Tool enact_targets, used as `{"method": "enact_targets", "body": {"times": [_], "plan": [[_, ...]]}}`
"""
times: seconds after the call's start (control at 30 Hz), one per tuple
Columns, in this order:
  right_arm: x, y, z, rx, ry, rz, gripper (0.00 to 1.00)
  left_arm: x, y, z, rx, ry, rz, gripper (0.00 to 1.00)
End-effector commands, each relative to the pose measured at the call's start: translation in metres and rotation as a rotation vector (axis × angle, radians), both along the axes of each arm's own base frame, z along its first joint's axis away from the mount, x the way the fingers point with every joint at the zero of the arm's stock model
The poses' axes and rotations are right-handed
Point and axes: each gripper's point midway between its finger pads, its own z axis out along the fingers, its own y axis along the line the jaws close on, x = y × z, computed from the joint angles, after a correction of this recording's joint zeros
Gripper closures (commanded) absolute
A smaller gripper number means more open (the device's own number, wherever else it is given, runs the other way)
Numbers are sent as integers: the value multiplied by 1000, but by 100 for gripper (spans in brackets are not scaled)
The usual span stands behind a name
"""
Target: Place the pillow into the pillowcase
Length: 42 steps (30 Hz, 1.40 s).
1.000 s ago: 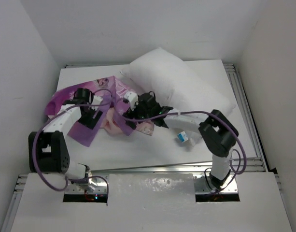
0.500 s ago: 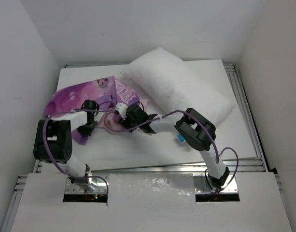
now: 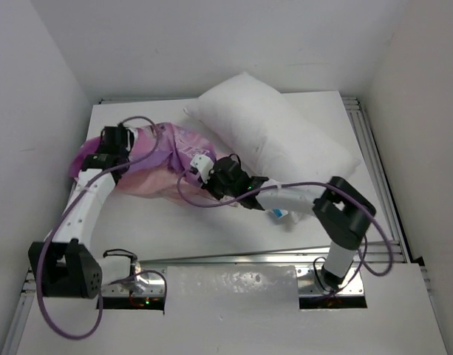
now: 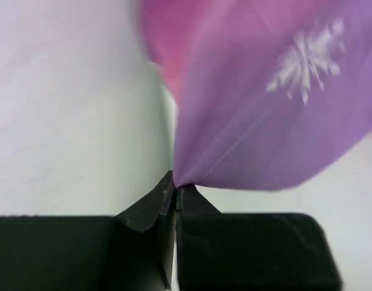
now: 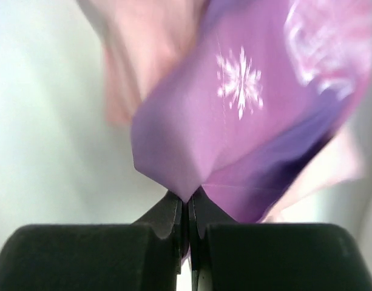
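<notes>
Clearly, left pincer (image 4: pixel 175 193) and right pincer (image 5: pixel 187 209) each clamp the snowflake-printed pillowcase (image 3: pixel 148 159); its print is unreadable.

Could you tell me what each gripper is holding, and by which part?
Both hold the pillowcase: the left gripper pinches a purple fold at its left end, the right gripper a purple fold at its right end.

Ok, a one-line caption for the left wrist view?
Left gripper shut on a pinched fold of the purple pillowcase, its white snowflake in view.
</notes>
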Motion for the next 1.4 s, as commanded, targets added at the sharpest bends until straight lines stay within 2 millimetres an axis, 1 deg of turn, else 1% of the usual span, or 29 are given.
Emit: {"method": "enact_targets", "body": {"times": [0.0,0.03,0.1,0.2,0.27,0.4,0.5,0.53,0.6,0.63,0.67,0.7,0.73,0.8,0.83,0.87,0.9,0.97,1.03,1.07,1.1,1.13,1.17,1.2,1.23,1.27,1.3,1.33,1.37], "plan": [[-20,11,81,167,-69,126,100,-7,30,104,139,-279,151,100],[-34,16,113,249,-69,180,100,-5,32,142,147,-381,167,100],[-47,19,143,306,-78,251,100,-13,36,189,168,-499,197,100],[-75,17,179,366,-47,354,100,-24,39,284,166,-732,223,100],[-87,15,206,416,-49,398,100,-27,42,325,188,-843,236,100],[-83,6,251,513,-43,348,100,-15,48,365,254,-923,247,100],[-54,2,271,598,-14,279,100,28,48,350,274,-861,228,100],[-27,3,264,603,24,242,100,55,47,328,276,-797,206,100],[-1,9,251,630,161,179,100,102,44,290,269,-710,175,100],[19,15,270,653,153,169,100,118,43,274,264,-679,164,100],[46,26,222,576,245,105,100,136,42,263,259,-661,158,100],[67,37,247,592,196,94,100,168,42,226,257,-585,146,100],[83,44,236,572,209,56,100,181,52,210,255,-561,170,100],[135,62,207,540,222,-76,62,225,61,164,248,-488,197,96],[157,66,156,492,297,-162,45,236,65,175,240,-507,216,66],[181,66,176,538,251,-219,29,258,71,132,240,-424,227,45],[200,56,169,554,266,-278,15,266,73,151,220,-468,255,18],[215,46,166,607,310,-348,5,282,73,133,207,-448,262,5],[218,28,166,603,270,-364,1,284,67,140,157,-488,251,0],[209,17,202,621,196,-348,1,278,58,164,112,-549,219,0],[203,3,179,562,186,-386,1,272,52,146,84,-518,210,0],[199,-4,189,545,124,-368,1,271,46,153,57,-561,194,0],[190,-15,172,500,132,-388,1,262,30,178,-5,-616,137,0],[182,-30,198,505,72,-411,1,257,19,178,-57,-621,114,0],[177,-39,200,477,40,-411,1,248,8,159,-101,-555,88,0],[171,-49,199,459,25,-422,1,240,-18,166,-193,-549,1,2],[159,-59,174,403,44,-432,1,230,-37,157,-244,-496,-54,6],[147,-67,191,406,-3,-398,1,210,-65,118,-290,-350,-118,12],[132,-74,163,353,32,-384,1,192,-80,117,-334,-312,-176,16]]}}
